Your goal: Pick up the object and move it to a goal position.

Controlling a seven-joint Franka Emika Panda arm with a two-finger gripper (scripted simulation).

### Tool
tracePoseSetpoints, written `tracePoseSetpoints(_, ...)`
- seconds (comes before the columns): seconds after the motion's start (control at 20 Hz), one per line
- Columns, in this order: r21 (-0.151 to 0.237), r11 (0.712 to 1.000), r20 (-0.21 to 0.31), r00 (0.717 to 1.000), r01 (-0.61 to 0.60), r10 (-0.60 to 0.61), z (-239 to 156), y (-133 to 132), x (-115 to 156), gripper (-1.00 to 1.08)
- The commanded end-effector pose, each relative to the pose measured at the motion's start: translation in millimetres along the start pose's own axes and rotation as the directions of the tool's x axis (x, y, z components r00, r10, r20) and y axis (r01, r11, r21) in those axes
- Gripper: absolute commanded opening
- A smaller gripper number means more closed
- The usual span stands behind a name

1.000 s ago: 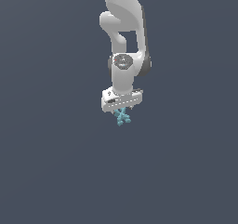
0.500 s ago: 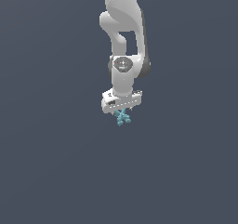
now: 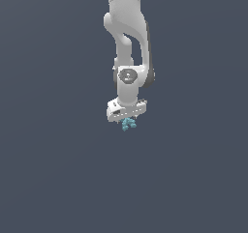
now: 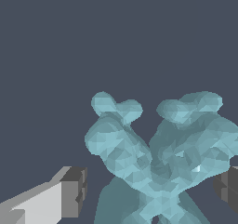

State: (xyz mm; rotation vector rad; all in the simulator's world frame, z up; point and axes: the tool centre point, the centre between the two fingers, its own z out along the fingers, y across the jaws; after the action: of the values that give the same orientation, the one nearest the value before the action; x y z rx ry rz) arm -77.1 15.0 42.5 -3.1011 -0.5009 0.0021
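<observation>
Wrist view: object [image 4: 158,158] sits between the gripper [image 4: 153,188] pads, one dark pad [image 4: 74,190] standing slightly clear; whether the jaws pinch it, cannot tell. Exterior view: object at frame centre under the arm [image 3: 127,43]. No goal marker visible; transport judged outstanding

No text, label, brand, number or sign can be read in either view. The white arm [image 3: 128,58] carries no lettering that shows, and the teal object [image 4: 160,158] has only plain faceted surfaces.
</observation>
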Motion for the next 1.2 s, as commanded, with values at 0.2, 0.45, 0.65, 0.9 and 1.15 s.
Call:
tracePoseSetpoints(0.2, -0.001, 1.0, -0.001, 1.0, 0.0, 0.0, 2, 0, 1, -1.0)
tracePoseSetpoints(0.45, -0.001, 1.0, -0.001, 1.0, 0.0, 0.0, 2, 0, 1, -1.0)
tracePoseSetpoints(0.65, -0.001, 1.0, -0.001, 1.0, 0.0, 0.0, 2, 1, 1, -1.0)
tracePoseSetpoints(0.9, -0.001, 1.0, -0.001, 1.0, 0.0, 0.0, 2, 15, 5, -1.0)
tracePoseSetpoints(1.15, -0.001, 1.0, -0.001, 1.0, 0.0, 0.0, 2, 43, 13, -1.0)
